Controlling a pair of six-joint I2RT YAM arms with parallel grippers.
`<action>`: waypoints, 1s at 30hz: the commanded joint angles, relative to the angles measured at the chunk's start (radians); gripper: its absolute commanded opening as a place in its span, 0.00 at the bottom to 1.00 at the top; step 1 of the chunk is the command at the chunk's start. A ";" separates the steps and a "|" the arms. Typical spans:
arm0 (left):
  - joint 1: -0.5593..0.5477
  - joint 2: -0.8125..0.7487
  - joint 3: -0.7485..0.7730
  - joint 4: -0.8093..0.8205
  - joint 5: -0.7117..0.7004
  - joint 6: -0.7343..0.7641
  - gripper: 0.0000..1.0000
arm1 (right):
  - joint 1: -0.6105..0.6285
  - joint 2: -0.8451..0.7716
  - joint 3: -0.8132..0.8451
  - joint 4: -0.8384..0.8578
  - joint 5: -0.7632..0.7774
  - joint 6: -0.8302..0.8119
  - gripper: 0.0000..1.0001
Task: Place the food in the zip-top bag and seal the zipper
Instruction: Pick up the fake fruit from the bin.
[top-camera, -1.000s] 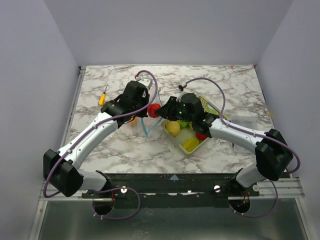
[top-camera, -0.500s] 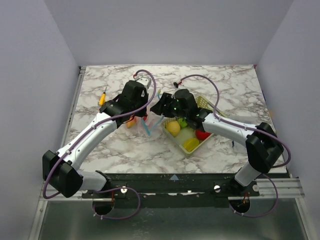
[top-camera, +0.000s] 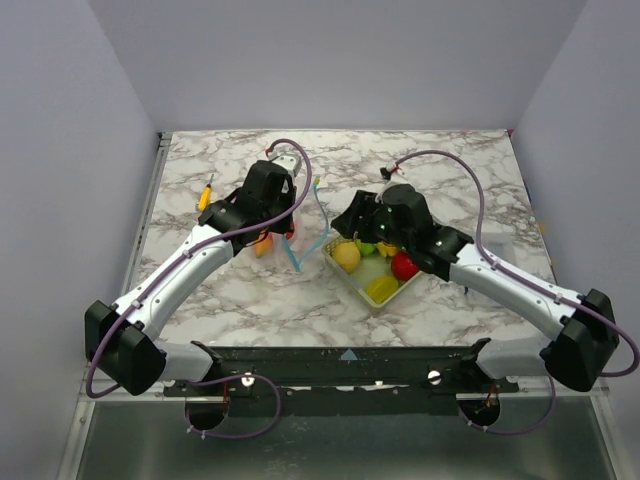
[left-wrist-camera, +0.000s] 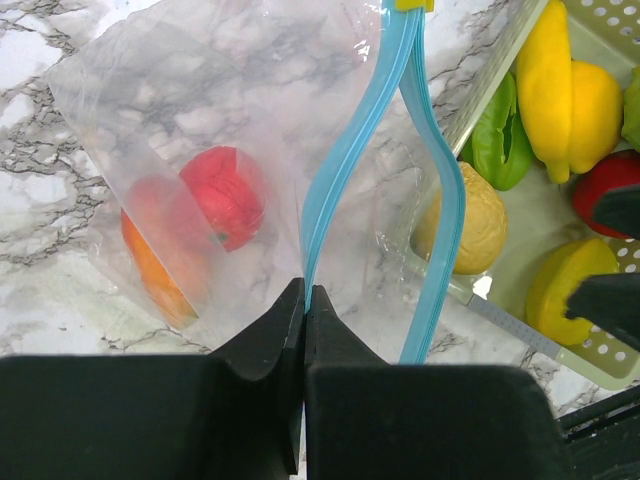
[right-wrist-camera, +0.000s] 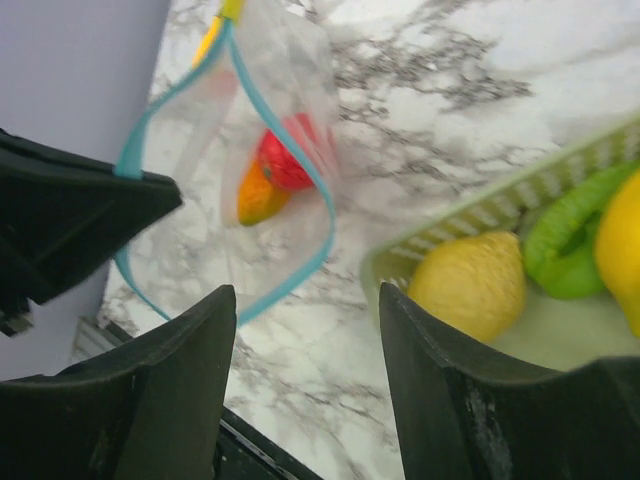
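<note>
Left gripper (left-wrist-camera: 303, 300) pinches one zipper (left-wrist-camera: 452, 220) lip, mouth gaping; right gripper (right-wrist-camera: 305, 292), spread and empty, hovers beside the basket (right-wrist-camera: 470, 215) rim.

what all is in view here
clear crinkly plastic zip-top bag: one, clear, left of the basket, mouth open
light-blue zipper strip: one, light blue, along the bag's mouth, unsealed
bagged glossy plastic toy foods: two, red and orange, low inside the bag
yellow-green mesh basket: one, yellow-green, right of the bag
basket's glossy plastic toy foods: at least five, yellow, green, red, in it
small yellow-orange object: one, table's far left, unidentifiable
white marble table: one, white-grey, underneath
left gripper: one, black, shut on the zipper strip
right gripper: one, black, open, empty, between bag and basket
</note>
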 joint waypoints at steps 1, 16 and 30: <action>0.008 -0.014 -0.005 0.018 0.017 -0.003 0.00 | 0.005 -0.080 -0.059 -0.240 0.125 -0.067 0.63; 0.012 0.018 0.004 0.009 0.011 -0.001 0.00 | 0.003 -0.045 -0.181 -0.133 0.101 0.196 0.90; 0.014 0.025 0.010 0.009 0.038 -0.010 0.00 | -0.013 0.166 -0.139 -0.072 0.124 0.386 0.92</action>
